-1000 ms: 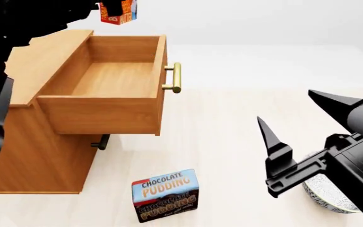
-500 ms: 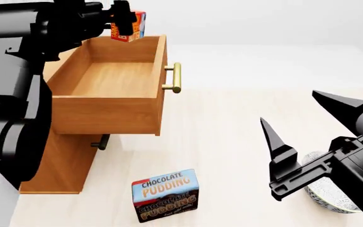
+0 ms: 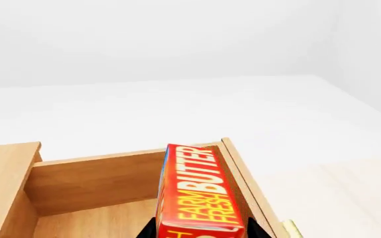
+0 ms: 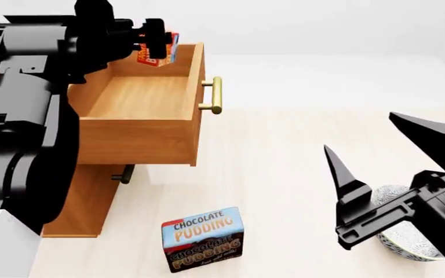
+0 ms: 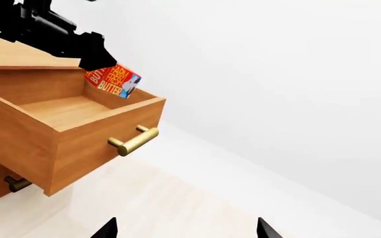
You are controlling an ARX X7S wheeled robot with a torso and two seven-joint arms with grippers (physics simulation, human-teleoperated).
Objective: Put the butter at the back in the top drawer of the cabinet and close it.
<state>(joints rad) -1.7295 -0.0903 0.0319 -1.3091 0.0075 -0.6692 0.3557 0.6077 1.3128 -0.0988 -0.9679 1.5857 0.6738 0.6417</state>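
Up at the far end of the open top drawer (image 4: pixel 141 98), the butter (image 4: pixel 158 52) is held by the left gripper (image 4: pixel 151 46), whose black fingers (image 4: pixel 151 30) are clamped on the box. The box hangs tilted over the drawer's far corner on the front-panel side, its lower part dipping just past the rim; whether it touches the drawer floor cannot be told. In the left wrist view the butter (image 3: pixel 200 193) fills the space between the jaws, its yellow and white lettering running lengthwise, with the drawer's far wall (image 3: pixel 95 181) just beyond it. The right wrist view shows the butter (image 5: pixel 113 79) with its blue patch facing outward, right above the drawer's far wall.

That drawer is pulled well out of the cabinet (image 4: pixel 83 202); its plain wooden floor is bare, and its brass handle (image 4: pixel 215 95) sticks out from the front panel. A darker handle of a lower drawer (image 4: pixel 123 174) shows beneath it.

On the pale floor (image 4: pixel 284 145) near the cabinet's lower corner stands the chocolate pudding box (image 4: pixel 203 238), upright and well apart from the drawer. The right gripper (image 4: pixel 393 156) hovers at the other side with its pointed fingers (image 4: pixel 340 171) spread wide and nothing between them. Partly hidden behind that arm sits a grey-white bowl (image 4: pixel 400 240).
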